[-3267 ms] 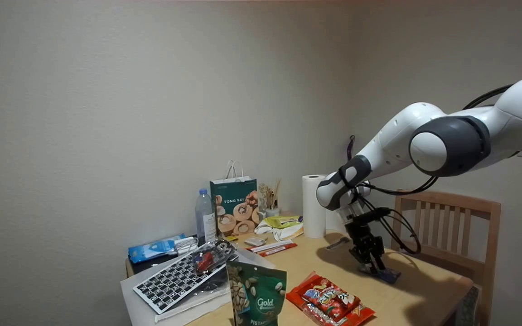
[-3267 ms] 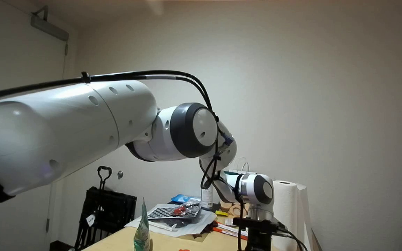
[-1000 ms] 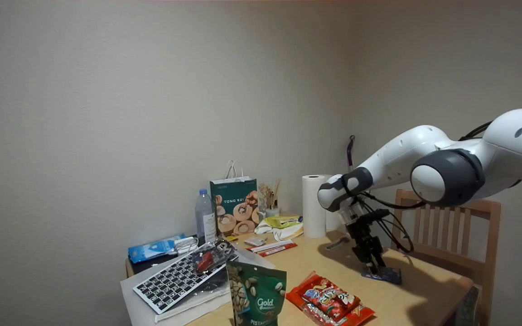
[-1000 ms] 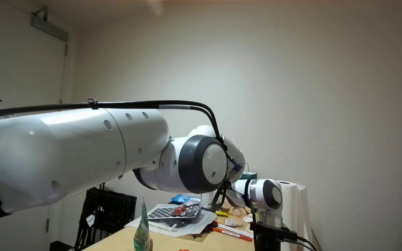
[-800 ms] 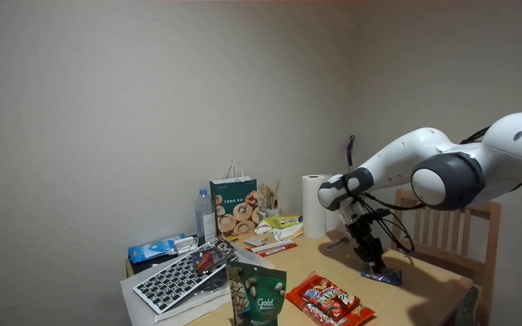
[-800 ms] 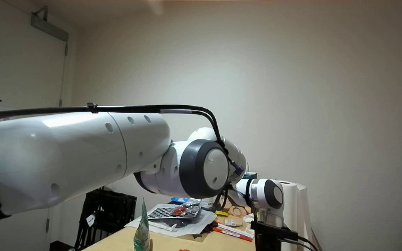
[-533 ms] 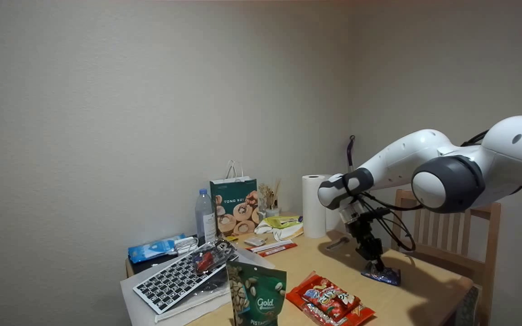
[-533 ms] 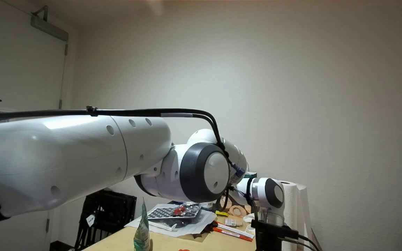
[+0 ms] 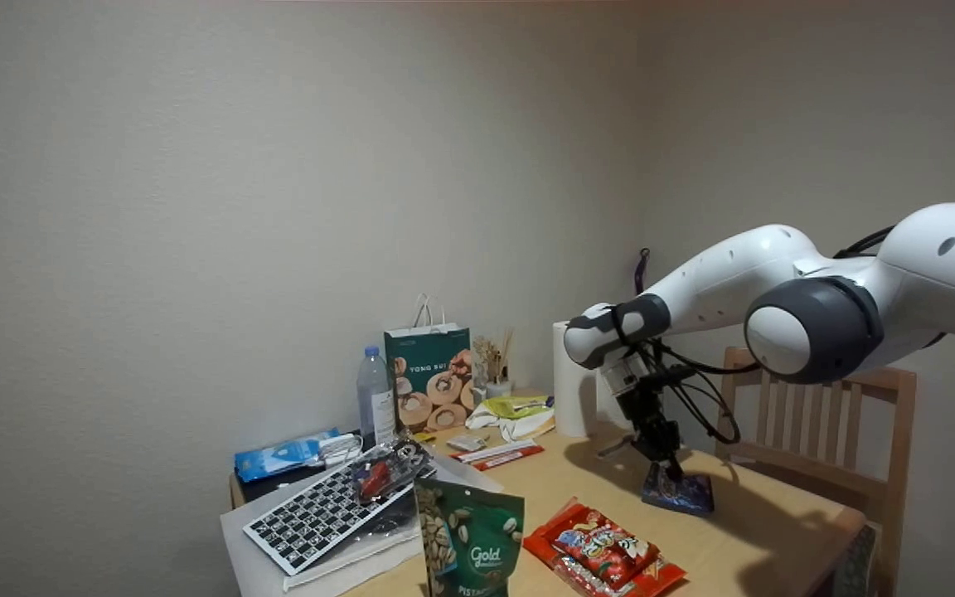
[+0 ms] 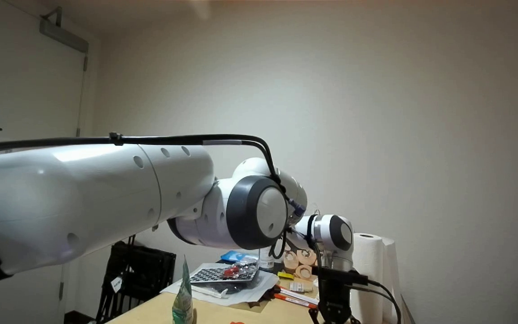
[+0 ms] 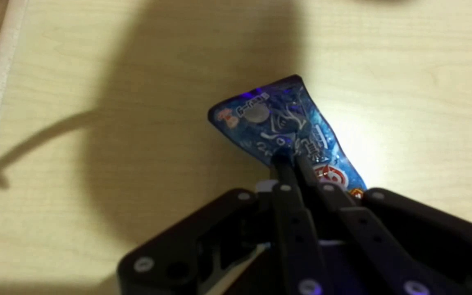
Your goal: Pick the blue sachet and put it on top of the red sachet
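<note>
The claw (image 11: 292,160) is pinched together tight on the blue packet (image 11: 285,127), so the job is at the picking-up part. In an exterior view the blue packet (image 9: 685,495) is tilted, with the claw above it. I think it is a little way off the table (image 9: 564,477), but I can't tell if an edge touches. The red packet (image 9: 606,547) lies on the same table, near but apart, and the blue one is not on it yet. Next, I think the claw needs to lift the blue packet higher, carry it over the middle of the red one, go down softly and let go. It should not bump the green bag (image 9: 484,543) standing near the red packet.
</note>
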`<state>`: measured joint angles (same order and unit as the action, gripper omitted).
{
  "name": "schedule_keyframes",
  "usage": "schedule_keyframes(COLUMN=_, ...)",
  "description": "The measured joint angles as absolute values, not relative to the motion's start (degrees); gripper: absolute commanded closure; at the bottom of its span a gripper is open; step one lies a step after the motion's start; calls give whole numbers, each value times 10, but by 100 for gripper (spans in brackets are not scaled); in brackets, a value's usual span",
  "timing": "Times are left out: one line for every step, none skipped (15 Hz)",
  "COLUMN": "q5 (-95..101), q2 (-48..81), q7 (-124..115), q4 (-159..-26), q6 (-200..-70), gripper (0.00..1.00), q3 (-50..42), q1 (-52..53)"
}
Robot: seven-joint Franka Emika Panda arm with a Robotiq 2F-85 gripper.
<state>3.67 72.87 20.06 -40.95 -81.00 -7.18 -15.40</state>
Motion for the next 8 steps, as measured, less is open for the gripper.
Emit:
schedule_keyframes(q5=37, q2=720, q7=189, q4=-410, q6=-810, gripper=95, q3=-72, q1=-145)
schedule_keyframes(q5=36, q2=711, q7=176, q4=-410, q6=-810, gripper=95, q3=-71, q1=-135)
schedule_keyframes(q5=35, q2=702, q7=159, q4=-411, q6=-809, gripper=94, q3=-71, q1=-126)
schedule_keyframes(q5=34, q2=694, q7=139, q4=-412, q6=-807, gripper=95, q3=-71, q1=-116)
schedule_keyframes(q5=33, q2=686, q7=113, q4=-414, q6=-807, gripper=95, q3=-70, q1=-107)
schedule_keyframes(q5=31, q2=680, q7=84, q4=-416, q6=-806, gripper=95, q3=-71, q1=-98)
schedule_keyframes(q5=30, q2=676, q7=53, q4=-417, q6=-806, gripper=95, q3=-71, q1=-91)
schedule_keyframes(q5=30, q2=673, q7=23, q4=-418, q6=-808, gripper=95, q3=-72, q1=-86)
